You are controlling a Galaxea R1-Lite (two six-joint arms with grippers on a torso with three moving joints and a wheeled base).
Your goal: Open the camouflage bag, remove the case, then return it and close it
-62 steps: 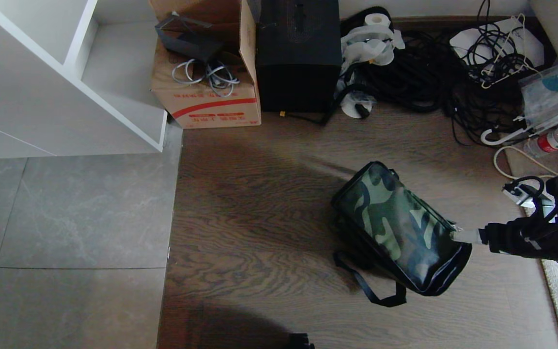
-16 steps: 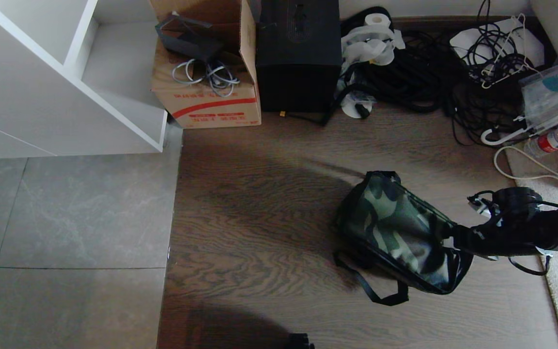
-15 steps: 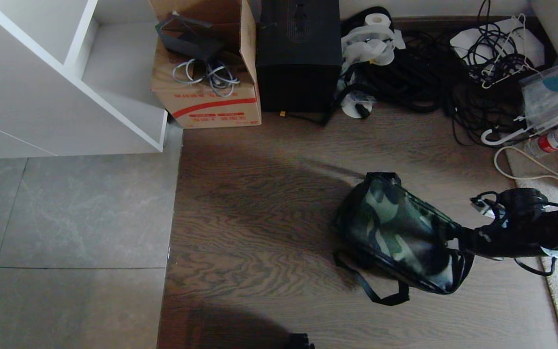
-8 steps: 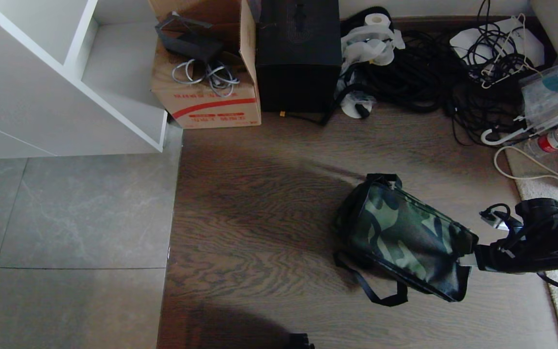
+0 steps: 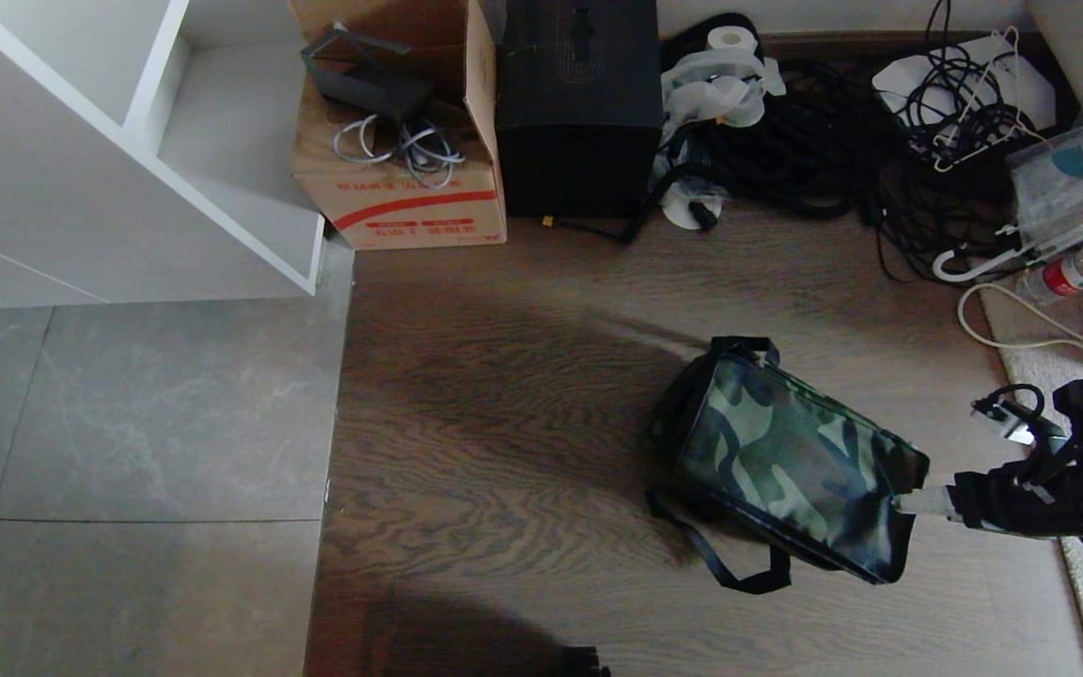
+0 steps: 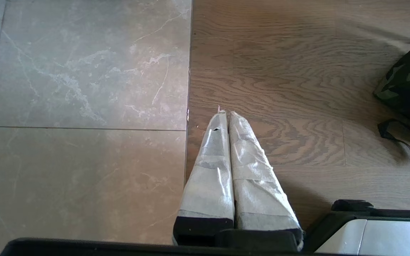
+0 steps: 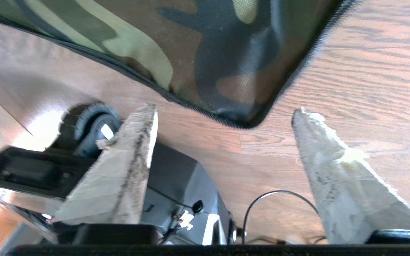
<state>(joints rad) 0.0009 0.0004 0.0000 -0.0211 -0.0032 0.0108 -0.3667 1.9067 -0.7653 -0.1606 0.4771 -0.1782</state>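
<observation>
Head view shows you the camouflage bag (image 5: 786, 465) lying on the wooden floor (image 5: 504, 423), at the right side of the scene, with its lid closed and its black webbing strap (image 5: 725, 569) trailing on the floor toward the robot. The case is not visible in any view. Your right gripper (image 5: 918, 501) is at the right end of the bag, just beside its corner, and the arm reaches in from the right edge. In the right wrist view the two taped fingers (image 7: 126, 170) stand wide apart and hold nothing; the corner of the bag (image 7: 205, 53), with its zipper edge, lies just ahead of the gap between them, and you cannot tell if a fingertip touches the fabric.

Your left gripper (image 6: 225, 113) hangs over the floor near the line where the grey tiles (image 6: 84, 89) meet the wood, well apart from the bag. Its fingers are pressed together and they hold nothing.

Along the far wall you see a red-striped cardboard box (image 5: 400, 160) with cables inside, a tall black box (image 5: 579, 113) just beside it, and a heap of black cables (image 5: 833, 141). A white shelf unit (image 5: 109, 160) stands at the far left.
</observation>
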